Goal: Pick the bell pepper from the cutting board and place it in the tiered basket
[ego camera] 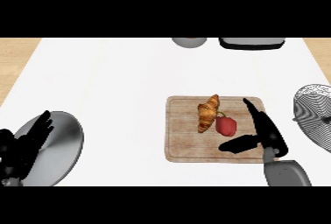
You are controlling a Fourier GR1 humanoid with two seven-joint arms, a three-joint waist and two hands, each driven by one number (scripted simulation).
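A red bell pepper (226,125) lies on the wooden cutting board (184,144), just right of a croissant (207,113). My right hand (266,129) is over the board's right side, open. Its fingers stretch up past the pepper's right side and its thumb (237,144) points left below the pepper. The pepper sits in the gap between them, untouched as far as I can see. The wire tiered basket (315,114) stands at the right edge, partly cut off. My left hand (26,144) rests open at the lower left.
A grey round plate (61,146) lies under and beside my left hand. At the counter's far edge sit a grey bowl-like object (189,41) and a dark-rimmed appliance (252,43). Wood floor shows past both sides of the white counter.
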